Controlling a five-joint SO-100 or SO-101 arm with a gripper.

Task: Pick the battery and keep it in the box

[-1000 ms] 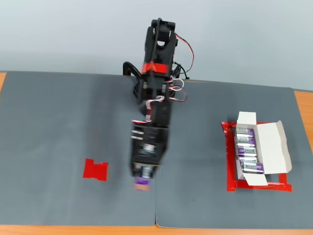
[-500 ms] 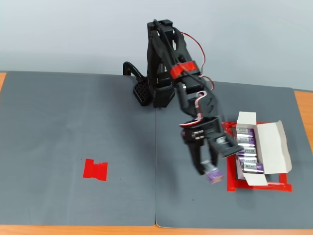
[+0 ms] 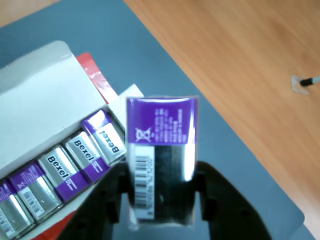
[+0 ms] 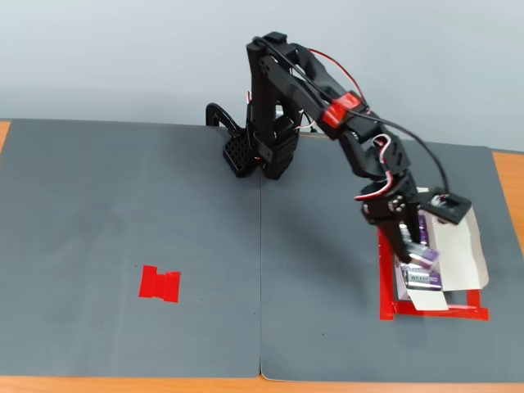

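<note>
In the wrist view my gripper (image 3: 162, 200) is shut on a battery (image 3: 161, 155) with a purple label, barcode and silver band, held upright just right of the box (image 3: 40, 105). The white box holds several similar purple and silver Bexel batteries (image 3: 82, 155) in a row, with its flap folded open. In the fixed view the gripper (image 4: 417, 255) holds the battery (image 4: 425, 258) over the near end of the box (image 4: 458, 246), which sits inside a red tape outline (image 4: 434, 313). More batteries (image 4: 421, 280) lie in the box below it.
A dark grey mat (image 4: 164, 246) covers the table, with bare wood (image 3: 240, 60) beyond its edge. A small red tape patch (image 4: 160, 284) lies on the mat at the left. The arm's base (image 4: 266, 147) stands at the back centre.
</note>
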